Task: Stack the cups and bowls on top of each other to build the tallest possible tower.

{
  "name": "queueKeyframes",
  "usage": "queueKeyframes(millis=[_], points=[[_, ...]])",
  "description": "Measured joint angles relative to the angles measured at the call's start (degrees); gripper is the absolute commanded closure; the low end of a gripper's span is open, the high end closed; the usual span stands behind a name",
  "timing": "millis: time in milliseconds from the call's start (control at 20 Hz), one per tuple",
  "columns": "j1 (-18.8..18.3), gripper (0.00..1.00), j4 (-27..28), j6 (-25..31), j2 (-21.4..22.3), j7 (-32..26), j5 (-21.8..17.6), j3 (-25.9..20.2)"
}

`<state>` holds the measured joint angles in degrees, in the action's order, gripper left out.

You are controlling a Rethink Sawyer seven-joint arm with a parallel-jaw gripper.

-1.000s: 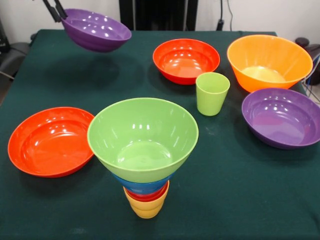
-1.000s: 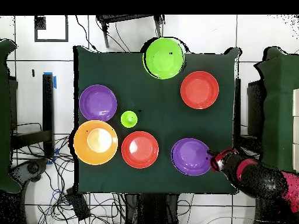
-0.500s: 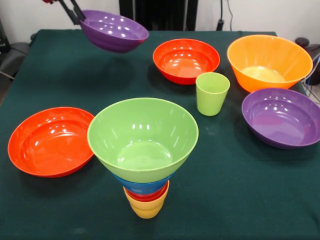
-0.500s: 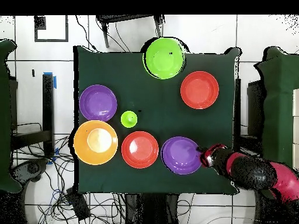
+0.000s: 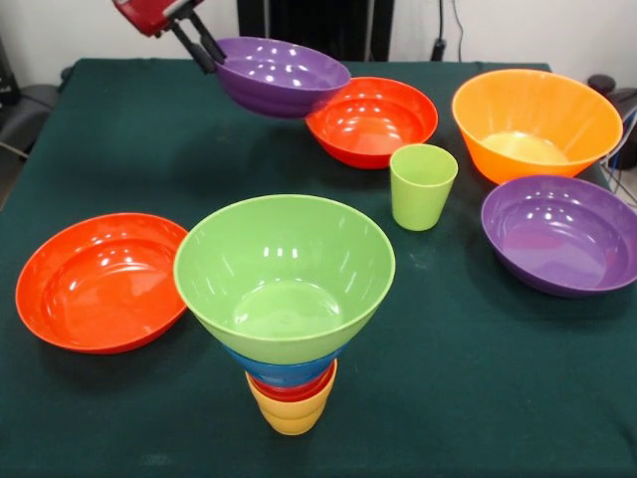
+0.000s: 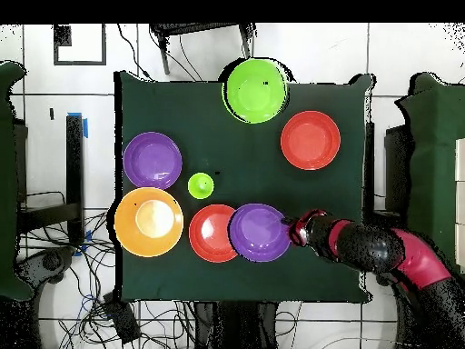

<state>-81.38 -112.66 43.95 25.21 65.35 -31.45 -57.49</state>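
My gripper [image 5: 211, 52] [image 6: 289, 224] is shut on the rim of a purple bowl [image 5: 282, 76] [image 6: 258, 233] and holds it in the air, tilted, overlapping a red-orange bowl [image 5: 380, 121] [image 6: 209, 234]. The tower [image 5: 286, 299] [image 6: 255, 89] stands near the table's front edge in the front view: yellow cup [image 5: 291, 413] lowest, red cup [image 5: 294, 389], blue bowl [image 5: 284, 370], wide green bowl [image 5: 284, 271] on top. A light green cup [image 5: 422, 186] [image 6: 201, 186] stands upright on the table.
A second purple bowl [image 5: 560, 233] [image 6: 152, 160], a large orange bowl [image 5: 534, 122] [image 6: 148, 222] and a second red-orange bowl [image 5: 98, 281] [image 6: 310, 140] sit on the green table [image 5: 119, 149] [image 6: 245, 173]. The red arm [image 6: 400, 259] reaches in from the table's side.
My gripper has carried the purple bowl sideways through the air, rightward in the front view, until it overlaps the far red-orange bowl. Nothing else has moved.
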Motion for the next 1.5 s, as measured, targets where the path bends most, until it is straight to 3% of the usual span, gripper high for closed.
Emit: queueKeyframes(millis=[400,750,1500], points=[[2.0,1.0,5.7,7.3,-2.6,0.0,5.9,-0.1],[4.5,1.0,9.9,14.6,-1.5,0.0,9.2,-0.1],[10.9,1.0,11.5,17.1,2.6,0.0,12.8,-0.3]])
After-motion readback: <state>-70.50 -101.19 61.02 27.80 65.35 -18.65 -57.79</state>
